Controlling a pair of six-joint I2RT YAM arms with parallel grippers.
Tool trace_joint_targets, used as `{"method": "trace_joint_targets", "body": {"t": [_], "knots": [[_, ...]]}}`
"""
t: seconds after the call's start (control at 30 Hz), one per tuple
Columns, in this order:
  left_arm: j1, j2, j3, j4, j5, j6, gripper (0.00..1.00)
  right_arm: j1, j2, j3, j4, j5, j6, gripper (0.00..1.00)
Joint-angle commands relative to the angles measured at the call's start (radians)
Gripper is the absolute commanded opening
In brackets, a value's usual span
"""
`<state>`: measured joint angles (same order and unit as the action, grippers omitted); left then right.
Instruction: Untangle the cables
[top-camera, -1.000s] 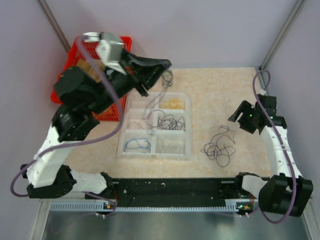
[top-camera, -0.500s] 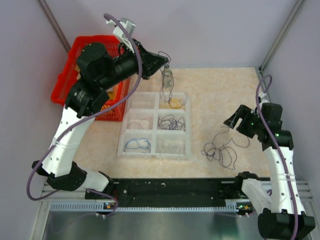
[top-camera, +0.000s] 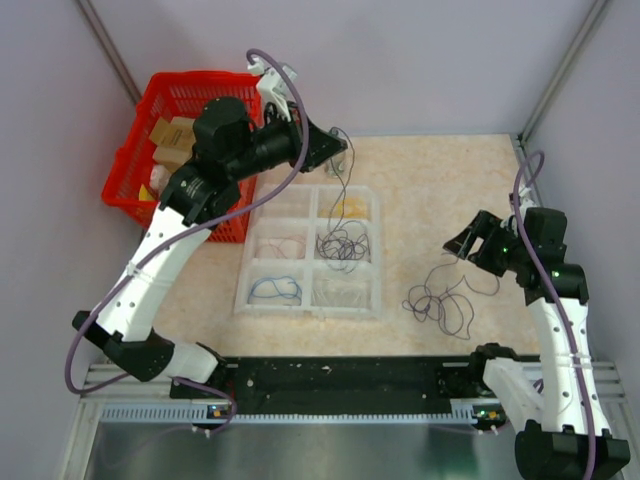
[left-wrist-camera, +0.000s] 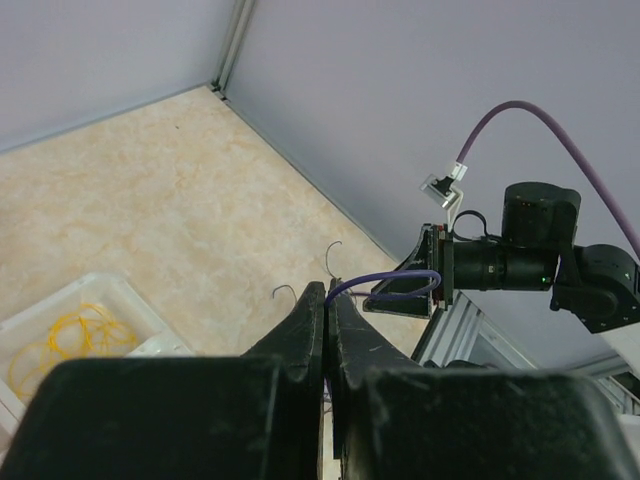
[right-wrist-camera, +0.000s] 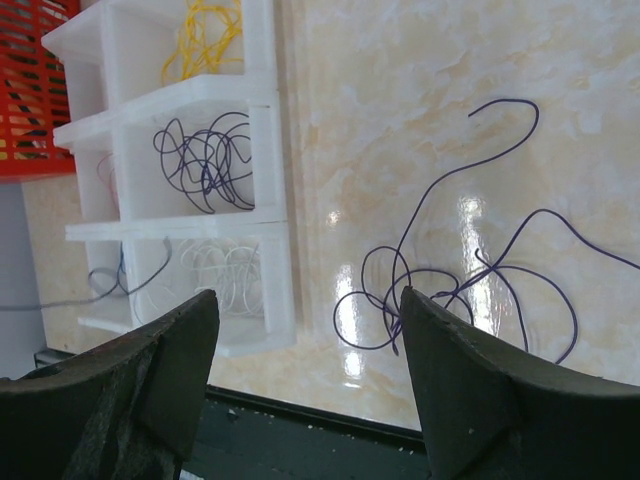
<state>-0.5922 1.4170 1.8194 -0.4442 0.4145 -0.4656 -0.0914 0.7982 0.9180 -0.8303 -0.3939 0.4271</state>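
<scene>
A bunch of tangled dark purple cables (top-camera: 440, 296) lies on the table right of the white tray (top-camera: 310, 313); it also shows in the right wrist view (right-wrist-camera: 455, 290). My right gripper (top-camera: 462, 244) is open and empty, held above the bunch's upper right; the jaws (right-wrist-camera: 308, 295) stand wide apart. My left gripper (top-camera: 341, 150) is shut on one thin purple cable (left-wrist-camera: 385, 281). That strand (top-camera: 345, 195) hangs down into the tray's middle right compartment, onto more purple cable (top-camera: 343, 245). The jaws (left-wrist-camera: 328, 292) are pressed together.
The tray's compartments hold yellow (top-camera: 350, 208), pink (top-camera: 278, 245), blue (top-camera: 275, 290) and white (top-camera: 340, 290) wires. A red basket (top-camera: 170, 110) with boxes stands at the back left. Grey walls close in the table on three sides.
My left gripper has swung a little right and down with its strand, whose lower end moved from the yellow compartment to the purple one. The right arm rose, then barely moved.
</scene>
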Motion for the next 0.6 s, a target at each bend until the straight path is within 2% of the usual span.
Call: {"method": "trace_joint_targets", "body": {"t": [0.0, 0.43, 0.57], "knots": [[0.005, -0.03, -0.049, 0.09, 0.003, -0.001, 0.0, 0.007, -0.017, 0.019, 0.022, -0.023, -0.005, 0.73], [0.006, -0.009, -0.235, 0.18, 0.053, -0.048, 0.0, 0.007, -0.025, 0.019, 0.026, -0.01, -0.011, 0.73], [0.011, -0.021, -0.29, 0.167, 0.03, -0.036, 0.0, 0.007, -0.024, 0.01, 0.036, -0.013, -0.008, 0.73]]}}
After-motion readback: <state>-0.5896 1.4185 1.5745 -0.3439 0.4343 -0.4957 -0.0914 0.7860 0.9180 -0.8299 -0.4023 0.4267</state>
